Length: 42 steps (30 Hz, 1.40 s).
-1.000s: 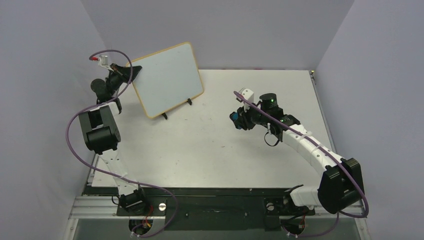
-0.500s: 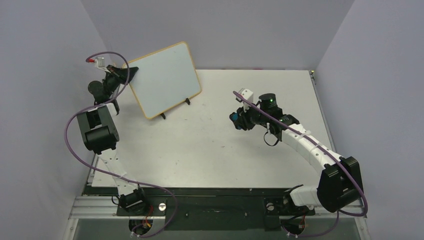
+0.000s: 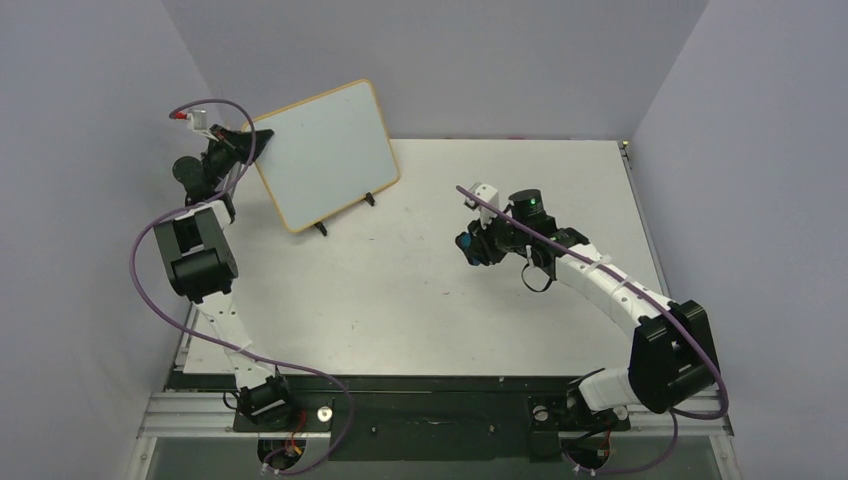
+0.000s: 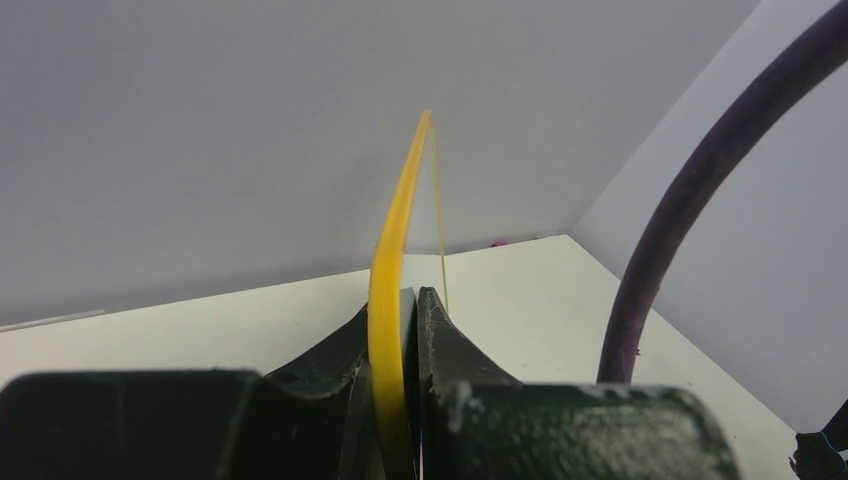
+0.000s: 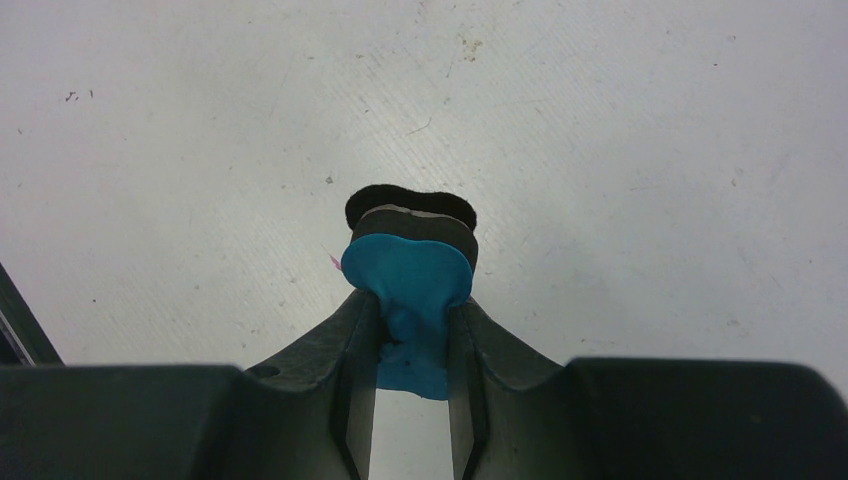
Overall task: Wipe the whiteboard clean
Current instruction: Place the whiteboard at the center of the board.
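Observation:
The whiteboard leans on its black wire stand at the far left of the table, its white face bare, with a tan-yellow frame. My left gripper is shut on the board's left edge; in the left wrist view the yellow frame runs edge-on between the jaws of that gripper. My right gripper is shut on the small blue eraser, squeezed between the fingers, well above the table at mid-right. The eraser is well right of the board.
Grey walls close in the table on the left, back and right. A purple cable crosses the right of the left wrist view. The arm bases stand on the black rail at the near edge.
The left gripper and the whiteboard have shifted slightly left and back. The right gripper with the eraser has moved a little down.

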{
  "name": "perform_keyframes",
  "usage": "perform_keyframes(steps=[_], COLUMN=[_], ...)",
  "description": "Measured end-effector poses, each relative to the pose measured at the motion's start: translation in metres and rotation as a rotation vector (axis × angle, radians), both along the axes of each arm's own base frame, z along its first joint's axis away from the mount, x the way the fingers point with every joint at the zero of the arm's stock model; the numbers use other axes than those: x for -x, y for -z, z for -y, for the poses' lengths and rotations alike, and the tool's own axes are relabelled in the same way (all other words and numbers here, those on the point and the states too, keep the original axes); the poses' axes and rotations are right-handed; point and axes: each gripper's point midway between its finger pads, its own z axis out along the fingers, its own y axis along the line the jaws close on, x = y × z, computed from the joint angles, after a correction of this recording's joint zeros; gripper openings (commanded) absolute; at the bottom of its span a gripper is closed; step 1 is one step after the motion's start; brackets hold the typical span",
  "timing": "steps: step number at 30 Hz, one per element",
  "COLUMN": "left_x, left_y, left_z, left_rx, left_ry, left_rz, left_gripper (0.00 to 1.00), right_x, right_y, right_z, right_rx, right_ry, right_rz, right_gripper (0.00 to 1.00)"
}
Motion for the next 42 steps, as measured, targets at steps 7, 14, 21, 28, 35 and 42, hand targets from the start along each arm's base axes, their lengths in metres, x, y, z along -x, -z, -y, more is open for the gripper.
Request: perform_keyframes(steps=[7, 14, 21, 28, 35, 42], left_x=[-0.002, 0.001, 0.008, 0.018, 0.022, 0.023], left_y=[0.012, 0.027, 0.040, 0.064, 0.071, 0.066], left_z=[-0.013, -0.026, -0.031, -0.042, -0.050, -0.054], left_rx=[-0.023, -0.015, -0.058, -0.173, -0.201, -0.184], left_ry=[-0.033, -0.061, -0.095, -0.141, -0.159, -0.169], left_rz=[0.014, -0.005, 0.030, 0.075, 0.076, 0.077], left_gripper=[0.12, 0.13, 0.25, 0.42, 0.49, 0.53], right_x=[0.002, 0.001, 0.002, 0.002, 0.002, 0.002], right_y=[0.003, 0.002, 0.005, 0.005, 0.005, 0.004], right_z=[-0.003, -0.003, -0.002, -0.002, -0.002, -0.002], right_rx=[0.014, 0.016, 0.021, 0.024, 0.025, 0.027], right_ry=[-0.014, -0.013, -0.013, -0.014, -0.015, -0.017], right_rz=[-0.006, -0.007, -0.018, -0.019, -0.020, -0.015], right_gripper=[0.00, 0.00, 0.00, 0.00, 0.00, 0.00])
